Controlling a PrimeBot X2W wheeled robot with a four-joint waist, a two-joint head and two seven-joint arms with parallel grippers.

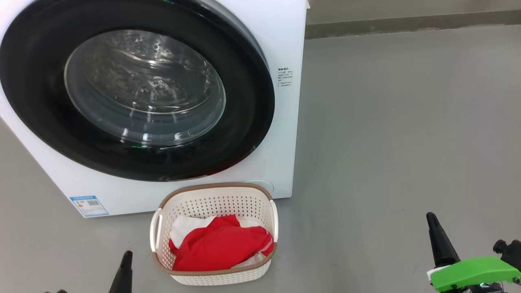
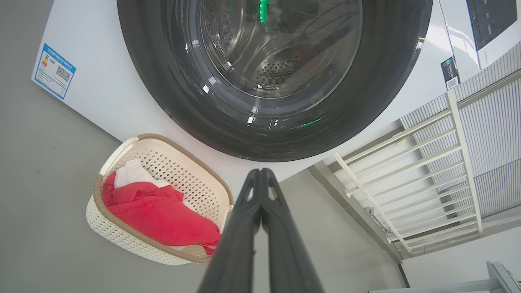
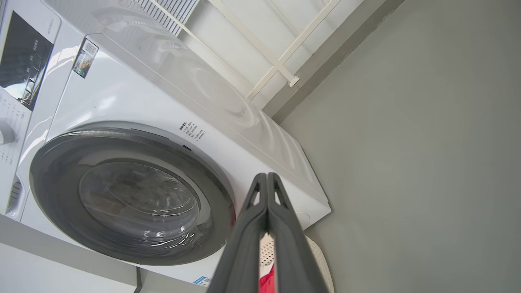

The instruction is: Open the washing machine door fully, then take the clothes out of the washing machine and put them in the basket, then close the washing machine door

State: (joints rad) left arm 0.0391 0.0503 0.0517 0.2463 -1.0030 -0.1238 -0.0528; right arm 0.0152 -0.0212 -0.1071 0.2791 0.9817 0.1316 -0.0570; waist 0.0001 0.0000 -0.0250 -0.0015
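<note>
Washing machine door looked shut, flat against the white washing machine on my left. Low down I saw my left gripper, its two fingers pressed together and holding nothing. Next came the basket on the floor, just in front of the machine, with the red and white clothes inside. Far over on the right, my right gripper was pinched closed and empty too.

Washing machine door cropped at top, blue label unreadably small — white fabric half buried under red clothes
</note>
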